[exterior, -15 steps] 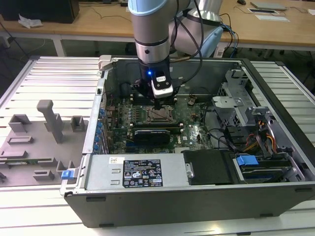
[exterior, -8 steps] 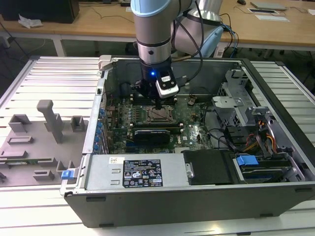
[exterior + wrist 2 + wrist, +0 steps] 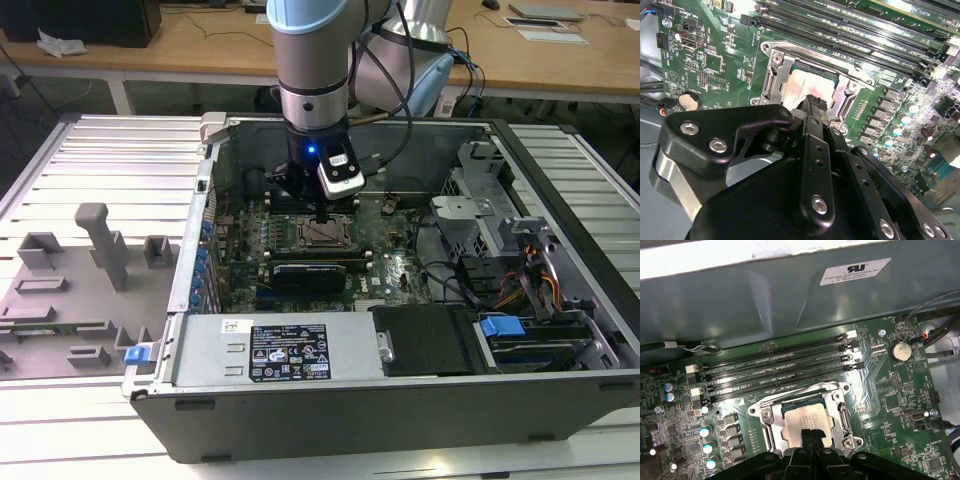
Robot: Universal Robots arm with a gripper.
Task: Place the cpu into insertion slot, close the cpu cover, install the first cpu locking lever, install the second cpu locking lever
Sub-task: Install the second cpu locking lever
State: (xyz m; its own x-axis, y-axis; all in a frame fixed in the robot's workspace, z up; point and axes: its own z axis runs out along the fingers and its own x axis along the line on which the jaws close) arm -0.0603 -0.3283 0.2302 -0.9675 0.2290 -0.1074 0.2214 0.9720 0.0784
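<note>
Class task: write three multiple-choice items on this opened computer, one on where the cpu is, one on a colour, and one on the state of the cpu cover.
1. Where is the cpu?
A in its socket on the board
B on the table outside the case
C on top of the long black card

2. What colour is the motherboard?
A blue
B green
C red

3. How does the cpu cover lie?
A standing upright
B taken off
C folded flat around the cpu

Answers:
1. A, its pale top shows in the socket, just beyond the gripper.
2. B, the board is green in both wrist views.
3. C, the silvery frame lies flat around the chip.
</note>
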